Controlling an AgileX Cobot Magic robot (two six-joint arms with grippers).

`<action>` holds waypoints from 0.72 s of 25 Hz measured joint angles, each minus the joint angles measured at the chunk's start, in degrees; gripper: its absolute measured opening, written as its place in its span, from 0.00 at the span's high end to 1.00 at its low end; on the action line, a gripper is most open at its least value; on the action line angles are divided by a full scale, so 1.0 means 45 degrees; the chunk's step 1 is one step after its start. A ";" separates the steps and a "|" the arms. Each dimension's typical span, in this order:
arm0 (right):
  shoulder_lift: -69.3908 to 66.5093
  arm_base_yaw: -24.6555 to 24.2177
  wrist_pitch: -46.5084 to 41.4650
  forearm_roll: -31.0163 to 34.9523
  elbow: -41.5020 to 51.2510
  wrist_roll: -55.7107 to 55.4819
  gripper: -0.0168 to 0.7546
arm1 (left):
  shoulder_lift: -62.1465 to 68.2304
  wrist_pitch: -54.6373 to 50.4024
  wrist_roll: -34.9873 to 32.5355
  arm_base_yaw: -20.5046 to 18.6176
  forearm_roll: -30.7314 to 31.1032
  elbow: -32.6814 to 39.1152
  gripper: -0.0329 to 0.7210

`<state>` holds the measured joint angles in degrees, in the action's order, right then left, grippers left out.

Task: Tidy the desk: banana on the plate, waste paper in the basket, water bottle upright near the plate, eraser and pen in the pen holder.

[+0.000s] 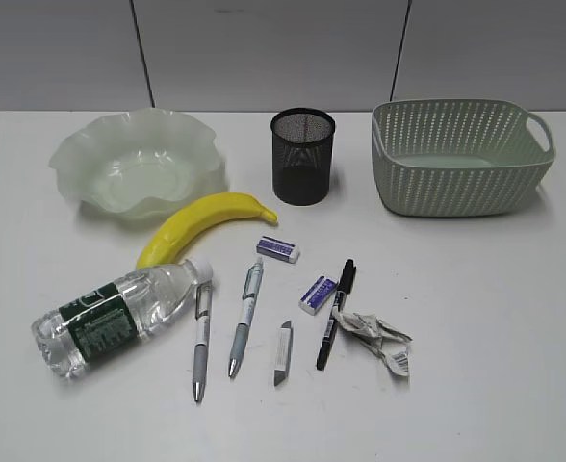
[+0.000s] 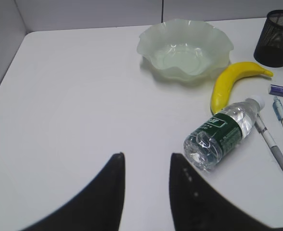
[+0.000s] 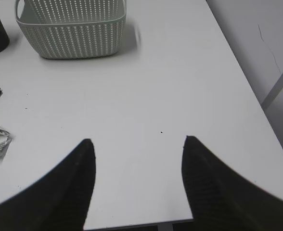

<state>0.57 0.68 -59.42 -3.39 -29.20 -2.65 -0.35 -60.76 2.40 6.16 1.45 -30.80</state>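
Note:
The banana (image 1: pixel 201 224) lies on the desk (image 1: pixel 495 318) in front of the empty plate (image 1: pixel 71 154). The water bottle (image 1: pixel 119 318) lies on its side at the front left. Two erasers (image 1: pixel 278 249) (image 1: pixel 317 295), two grey pens (image 1: pixel 245 317) and a black pen (image 1: pixel 335 313) lie mid-desk. The waste paper (image 1: pixel 379 337) lies beside the black pen. The pen holder (image 1: pixel 302 154) and the basket (image 1: pixel 456 178) stand at the back. My left gripper (image 2: pixel 146 156) is open and empty, left of the bottle (image 2: pixel 221 137). My right gripper (image 3: pixel 137 140) is open and empty over bare desk.
A small grey stick-shaped item (image 1: pixel 282 353) lies between the pens. The desk's right and front edges show in the right wrist view (image 3: pixel 237 82). Neither gripper shows in the exterior view.

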 joint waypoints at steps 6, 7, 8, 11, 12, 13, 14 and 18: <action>0.0000 0.0000 0.0000 0.0000 0.0000 0.0000 0.39 | 0.0000 0.0000 0.0000 0.0000 0.0000 0.0000 0.64; 0.0000 0.0000 0.0000 0.0000 0.0000 0.0000 0.39 | 0.0000 0.0000 0.0000 0.0000 0.0000 0.0000 0.64; 0.0000 0.0000 0.0000 0.0000 0.0000 0.0000 0.39 | 0.0000 0.0000 0.0000 0.0000 0.0000 0.0000 0.64; 0.0000 0.0000 0.0000 0.0000 0.0000 0.0000 0.39 | 0.0000 0.0000 0.0000 0.0000 0.0000 0.0000 0.64; 0.0000 0.0000 0.0000 0.0000 0.0000 0.0000 0.39 | 0.0000 0.0000 0.0000 0.0000 0.0000 0.0000 0.64; 0.0000 0.0000 0.0000 0.0000 0.0000 0.0000 0.39 | 0.0000 0.0000 0.0000 0.0000 0.0000 0.0000 0.64; 0.0000 0.0000 0.0000 0.0000 0.0000 0.0000 0.39 | 0.0000 0.0000 0.0000 0.0000 0.0000 0.0000 0.64; 0.0000 0.0000 0.0000 0.0000 0.0000 0.0000 0.39 | 0.0000 0.0000 0.0000 0.0000 0.0000 0.0000 0.64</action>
<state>0.57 0.68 -59.42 -3.39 -29.20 -2.65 -0.35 -60.76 2.40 6.16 1.45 -30.80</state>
